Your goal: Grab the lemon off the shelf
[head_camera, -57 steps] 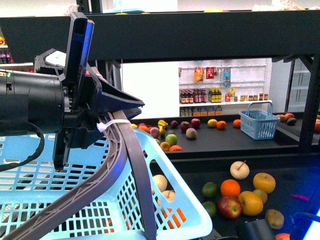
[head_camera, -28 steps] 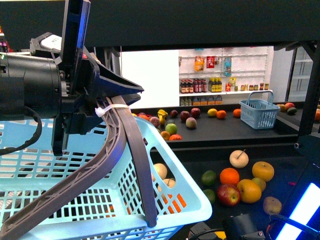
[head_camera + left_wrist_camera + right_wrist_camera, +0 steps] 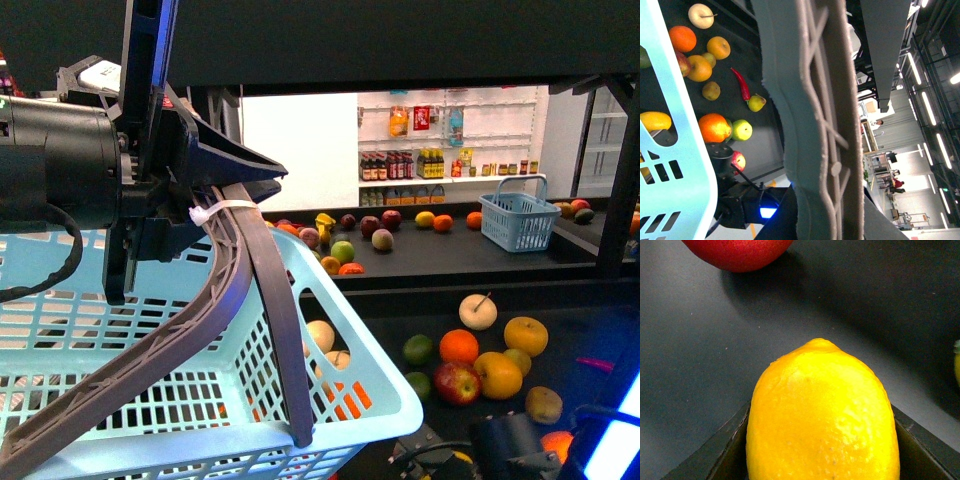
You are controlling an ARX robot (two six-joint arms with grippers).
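**Gripping the lemon**

Holds lemon (image 3: pixel 822 405) wedged between both black fingers (image 3: pixel 725 452) of right gripper (image 3: pixel 820 412), skin touching each side, dark shelf (image 3: pixel 700 340) tray beyond. Shows red apple (image 3: pixel 737 252) past the fingertips, well apart. Clamps left gripper (image 3: pixel 205 195) around grey handle (image 3: pixel 240 290) of pale blue basket (image 3: pixel 370 400).

white wall (image 3: pixel 300 160), bottle-stocked store shelves (image 3: pixel 440 165), ceiling strip lights (image 3: pixel 916 68)
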